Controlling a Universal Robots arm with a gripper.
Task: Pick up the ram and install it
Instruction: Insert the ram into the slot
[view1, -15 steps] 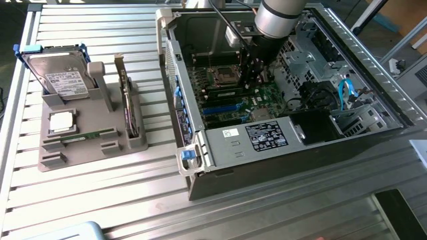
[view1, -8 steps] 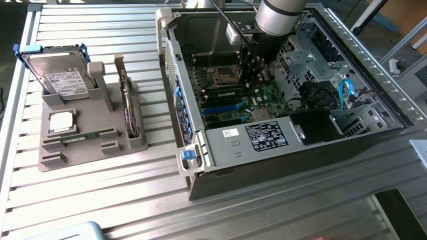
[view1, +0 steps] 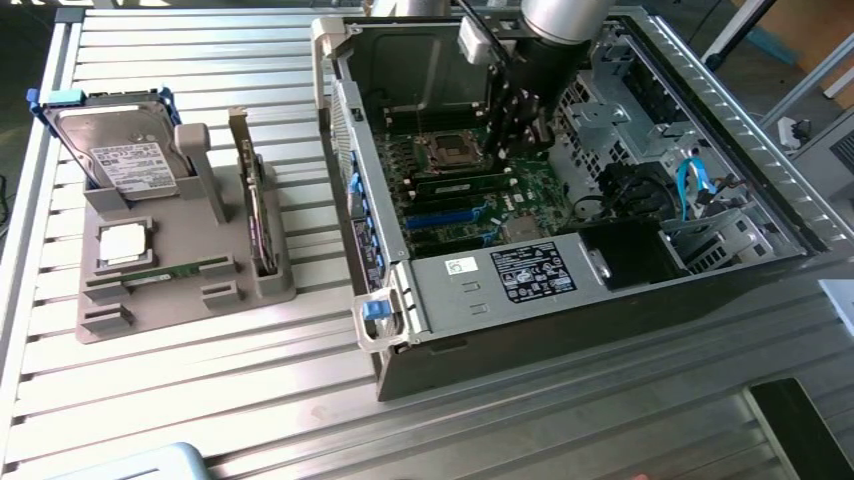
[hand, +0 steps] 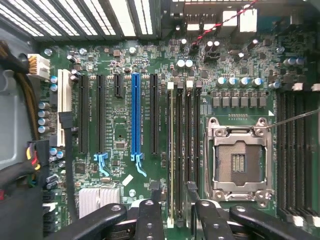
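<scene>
Ram (view1: 183, 269) lies flat in the grey holder (view1: 100, 300) at the exterior view's left. It is a thin green stick with little dark chips. In the picture it is below the hard drive (view1: 120, 160) and near the tall card (view1: 248, 190), which stands in the same holder. Nothing touches the ram. The holder sits on the metal table (view1: 200, 400)

More to the right is the open computer case (view1: 427, 290). The gripper (view1: 514, 145) hangs inside it, in the upper middle of the exterior view, well apart from the ram. Its fingers (hand: 150, 220) are only a little way apart and there is nothing between them

The wrist view looks down on the green board (hand: 120, 125). The fingers are over the long memory slots (hand: 189, 145), just beside the empty chip socket (hand: 239, 160). One slot (hand: 170, 150) looks pale and the ones next to it look black. A stick sits in the pale one

I think the job is at its end. A ram stick is in the slot, and the hand is empty. So the picking up and the pushing into a slot both look done. The stick in the pale slot is a different one from the ram in the holder
</scene>
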